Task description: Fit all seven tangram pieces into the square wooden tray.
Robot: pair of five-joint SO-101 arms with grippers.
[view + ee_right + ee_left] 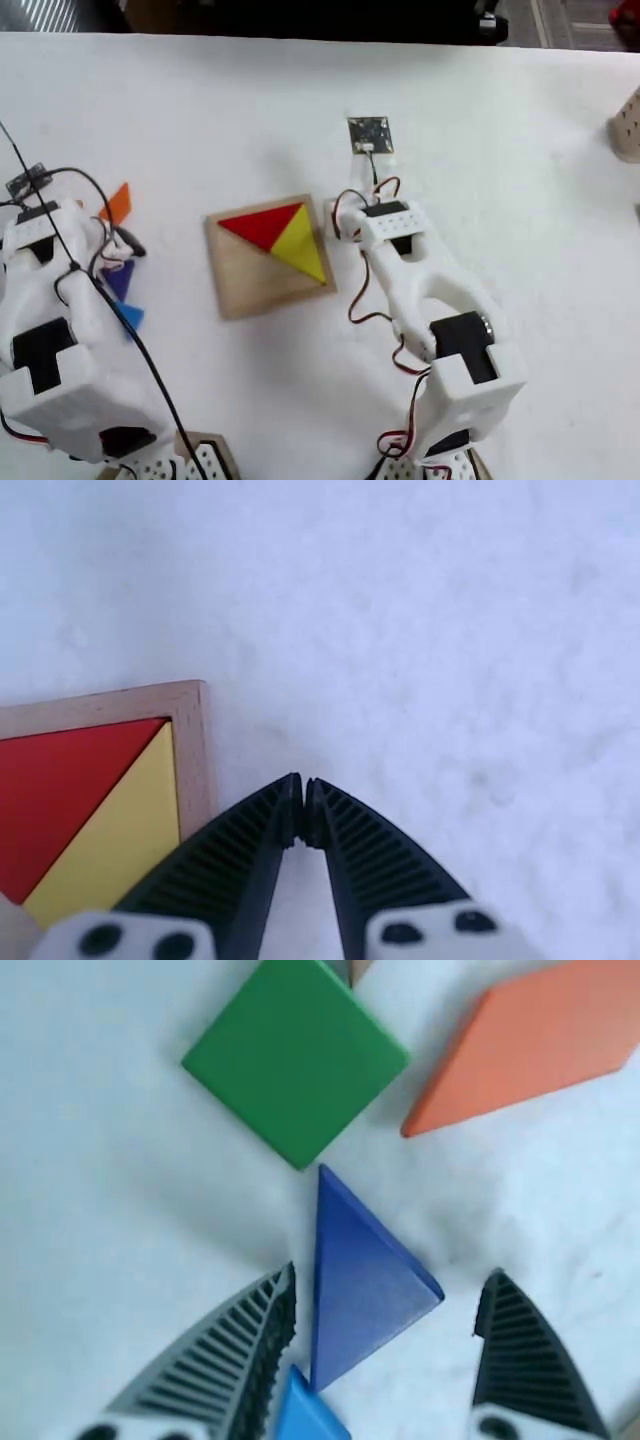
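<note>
High view, tray: the square wooden tray sits mid-table, with the red triangle and yellow triangle seated in its 1 o'clock half. That is 2 of 7 in and 5 to go.
High view, loose pieces: out at the tray's 9 o'clock, tucked against the left arm, lie the orange parallelogram, the dark blue triangle and a light blue piece.
High view, right arm: the right arm is parked at the tray's 3 o'clock side.
Left wrist view, tool: the left gripper is spread wide with nothing held, straddling the dark blue triangle. 1 fingertip is just beside the triangle's long edge, the other stands apart from its far corner.
Left wrist view, neighbours: the green square sits near the triangle's tip, and the light blue piece is just beside its other end.
Right wrist view, tool: the right gripper is pinched closed on nothing, just beside the tray's corner.
Step in hand: looks like a pick of the dark blue triangle.
Doing it well: centre the gripper so the far pad meets a flat edge rather than the point, get low to the table, and squeeze without nudging the light blue piece.
</note>
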